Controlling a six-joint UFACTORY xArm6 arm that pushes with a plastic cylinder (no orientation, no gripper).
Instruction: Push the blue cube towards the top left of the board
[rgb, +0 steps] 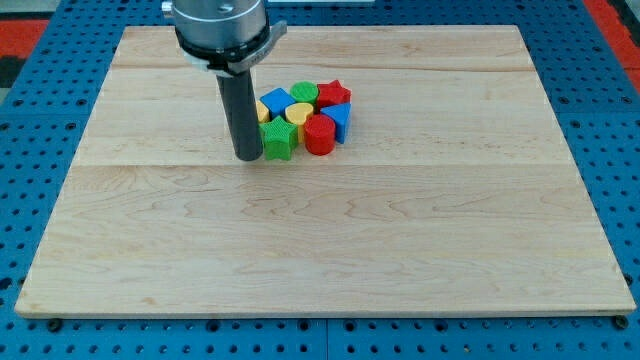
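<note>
The blue cube (276, 101) sits at the upper left of a tight cluster of blocks near the board's middle top. My tip (247, 156) rests on the board just left of the green star block (277, 139), touching or almost touching it, and below-left of the blue cube. The rod hides part of a yellow block (263, 110) beside the blue cube.
The cluster also holds a yellow heart (298, 113), a green round block (304, 92), a red star (334, 95), a red cylinder (319, 133) and a blue triangular block (341, 121). The wooden board (320, 240) lies on a blue pegboard.
</note>
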